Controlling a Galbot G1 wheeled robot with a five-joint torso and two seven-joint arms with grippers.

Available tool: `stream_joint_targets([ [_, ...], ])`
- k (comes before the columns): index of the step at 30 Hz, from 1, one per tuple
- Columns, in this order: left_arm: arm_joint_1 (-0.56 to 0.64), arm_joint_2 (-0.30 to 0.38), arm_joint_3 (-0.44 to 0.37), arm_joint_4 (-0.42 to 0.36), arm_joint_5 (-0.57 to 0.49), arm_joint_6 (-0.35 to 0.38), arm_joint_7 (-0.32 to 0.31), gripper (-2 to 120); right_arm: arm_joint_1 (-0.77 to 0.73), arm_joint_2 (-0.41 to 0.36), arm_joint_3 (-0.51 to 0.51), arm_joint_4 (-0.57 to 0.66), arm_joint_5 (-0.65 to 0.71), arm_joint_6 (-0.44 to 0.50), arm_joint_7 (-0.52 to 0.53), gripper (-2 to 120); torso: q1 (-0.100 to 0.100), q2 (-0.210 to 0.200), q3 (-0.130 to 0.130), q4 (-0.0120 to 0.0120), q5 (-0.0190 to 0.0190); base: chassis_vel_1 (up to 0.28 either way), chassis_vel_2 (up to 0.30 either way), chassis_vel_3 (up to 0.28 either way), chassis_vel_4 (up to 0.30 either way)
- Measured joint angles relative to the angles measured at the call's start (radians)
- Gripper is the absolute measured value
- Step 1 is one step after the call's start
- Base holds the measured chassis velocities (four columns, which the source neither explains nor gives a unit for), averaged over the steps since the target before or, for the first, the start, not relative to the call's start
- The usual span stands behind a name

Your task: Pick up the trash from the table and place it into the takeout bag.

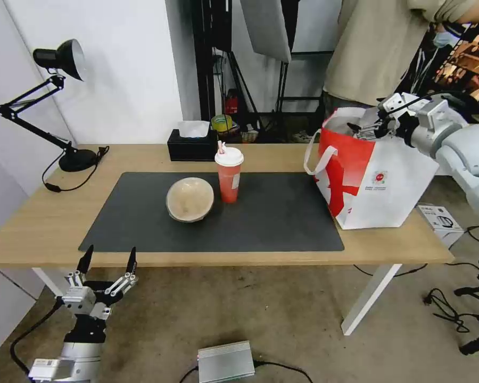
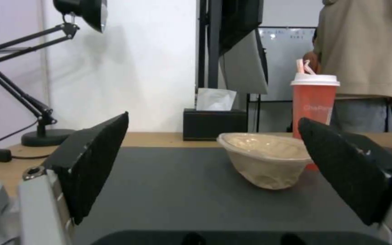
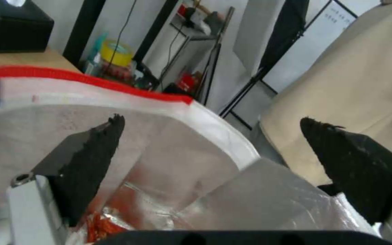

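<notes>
On the dark grey mat (image 1: 282, 223) of the table (image 1: 37, 223) lie two pieces of trash. One is a round tan clear-lidded container (image 1: 190, 199) (image 2: 268, 163); the other is a red cup with white lid and straw (image 1: 229, 174) (image 2: 314, 102) just right of it. The white and red takeout bag (image 1: 378, 183) stands on the table's right end. My right gripper (image 1: 363, 130) (image 3: 210, 118) hangs open over the bag's mouth, above the silver lining (image 3: 191, 163). Something red and orange (image 3: 98, 223) shows low inside. My left gripper (image 1: 107, 261) (image 2: 213, 118) is open at the table's front left edge.
A black tissue box (image 1: 192, 144) sits at the back edge and a black desk lamp (image 1: 58, 58) at the back left. A person in a beige top (image 1: 378, 48) stands behind the bag. A silver box (image 1: 226, 361) and cables lie on the floor.
</notes>
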Motion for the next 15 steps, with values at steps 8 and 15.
stream_joint_targets([
  [8,-0.001,-0.003,-0.003,-0.003,-0.001,-0.002,0.005,100,0.001,-0.02,0.007,0.024,0.005,0.0,0.004,99,0.0,0.0,0.0,0.0,0.0,0.0,0.0,0.0,0.0],
  [15,-0.003,-0.002,-0.005,-0.008,-0.003,-0.002,0.004,100,-0.014,-0.035,0.028,0.055,0.019,0.0,0.014,99,0.0,0.0,0.0,0.0,0.0,0.0,0.0,0.0,0.0],
])
